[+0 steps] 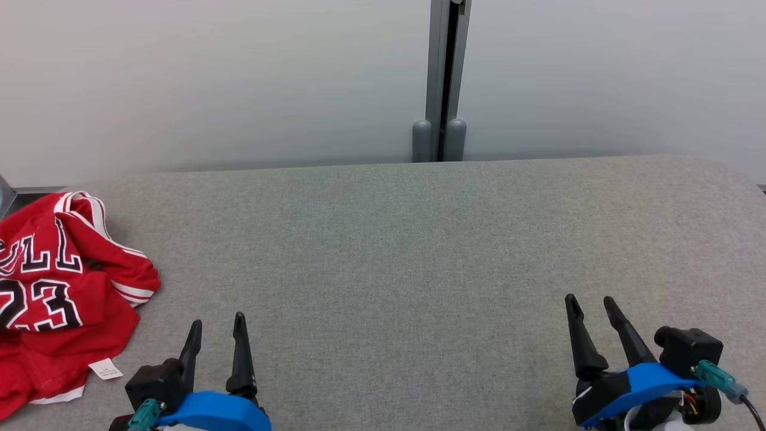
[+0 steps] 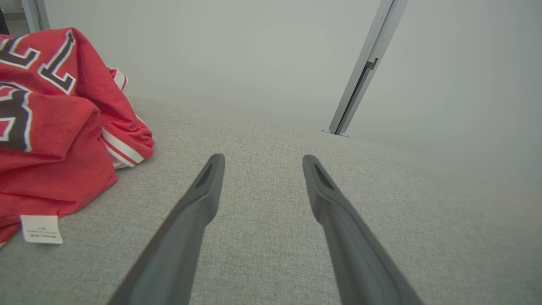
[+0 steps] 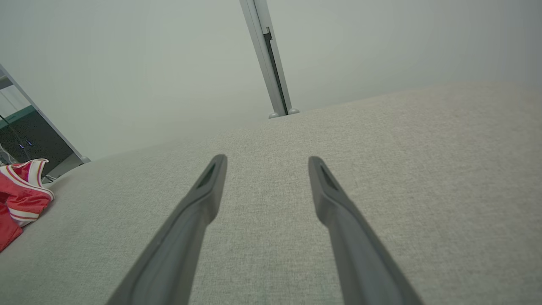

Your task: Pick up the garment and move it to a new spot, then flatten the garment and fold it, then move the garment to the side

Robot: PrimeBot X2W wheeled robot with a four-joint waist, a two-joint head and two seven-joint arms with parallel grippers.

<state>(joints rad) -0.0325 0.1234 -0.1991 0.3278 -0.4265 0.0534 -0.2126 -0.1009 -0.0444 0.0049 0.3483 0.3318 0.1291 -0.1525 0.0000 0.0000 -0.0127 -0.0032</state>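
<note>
A crumpled red jersey (image 1: pixel 57 293) with white and black lettering and the number 23 lies at the left edge of the grey fabric table (image 1: pixel 407 251); a white care tag sticks out at its lower edge. The left wrist view has the jersey (image 2: pixel 55 140) at its left, and the right wrist view catches a corner of the jersey (image 3: pixel 21 199) far left. My left gripper (image 1: pixel 216 323) stands open just right of the jersey, empty and apart from it. Far from the cloth, at the lower right, my right gripper (image 1: pixel 591 302) is open too, holding nothing.
A pale partition wall runs behind the table, with a grey metal post (image 1: pixel 443 78) at its middle. The table's back edge curves down at the far right. Dark equipment (image 3: pixel 25 140) shows beyond the table's left end.
</note>
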